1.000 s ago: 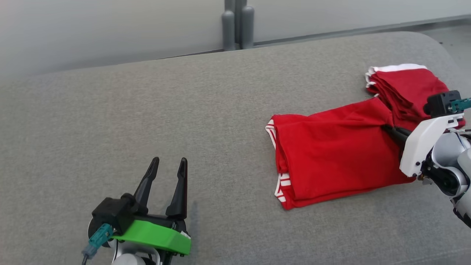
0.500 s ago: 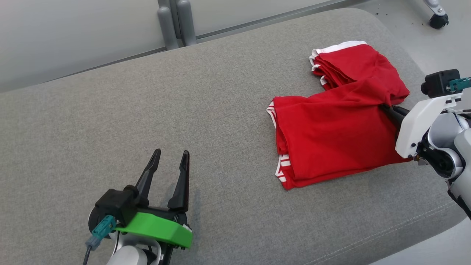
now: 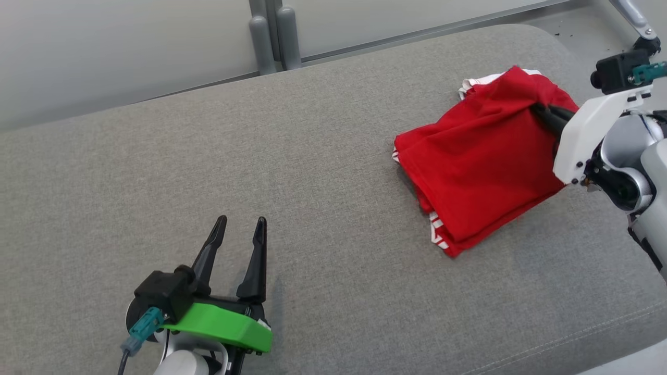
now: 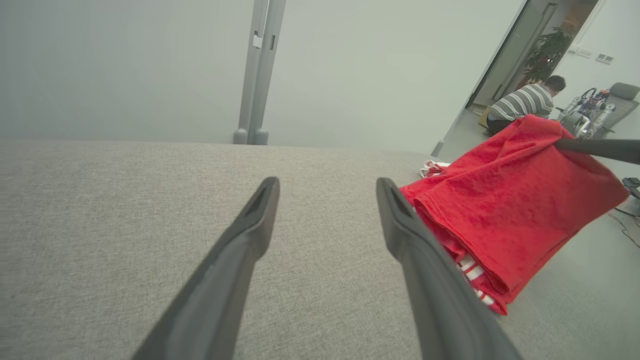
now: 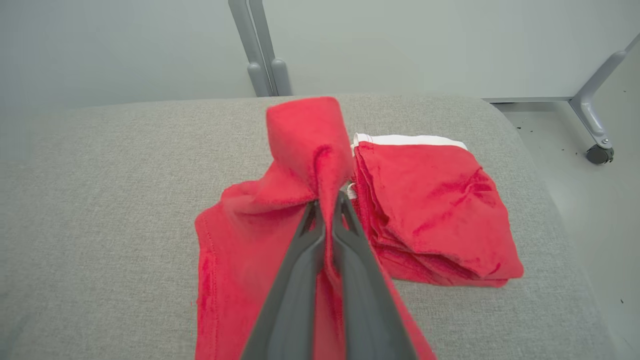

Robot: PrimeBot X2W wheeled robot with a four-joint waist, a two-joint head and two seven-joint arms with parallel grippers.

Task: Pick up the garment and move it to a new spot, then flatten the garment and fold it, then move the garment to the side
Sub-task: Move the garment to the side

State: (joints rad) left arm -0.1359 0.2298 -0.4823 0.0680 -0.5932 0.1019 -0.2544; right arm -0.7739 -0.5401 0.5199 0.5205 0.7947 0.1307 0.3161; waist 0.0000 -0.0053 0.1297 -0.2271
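Observation:
The garment [image 3: 479, 161] is red with white-striped hems, folded, and sits at the right of the grey cushion [image 3: 312, 156]. My right gripper [image 3: 538, 108] is shut on its far right edge and holds that edge raised, so the cloth hangs down to the cushion. In the right wrist view the fingers [image 5: 327, 200] pinch a bunched fold of the garment [image 5: 300, 145]. My left gripper [image 3: 239, 224] rests open at the lower left, far from the cloth, with nothing between its fingers [image 4: 327, 185]. The left wrist view shows the garment [image 4: 510, 200] lifted at the right.
A second folded red piece with a white band [image 5: 430, 210] lies just behind the held one, its white edge [image 3: 482, 80] peeking out. The cushion's rounded right edge [image 3: 573, 57] is close. Grey posts [image 3: 273, 36] stand behind. A person [image 4: 525, 100] sits far off.
The head camera shifted. My right gripper has raised the garment's pinched edge and carried it toward the far right, over the second folded piece; the cloth's near end slid right. The left gripper shifted slightly.

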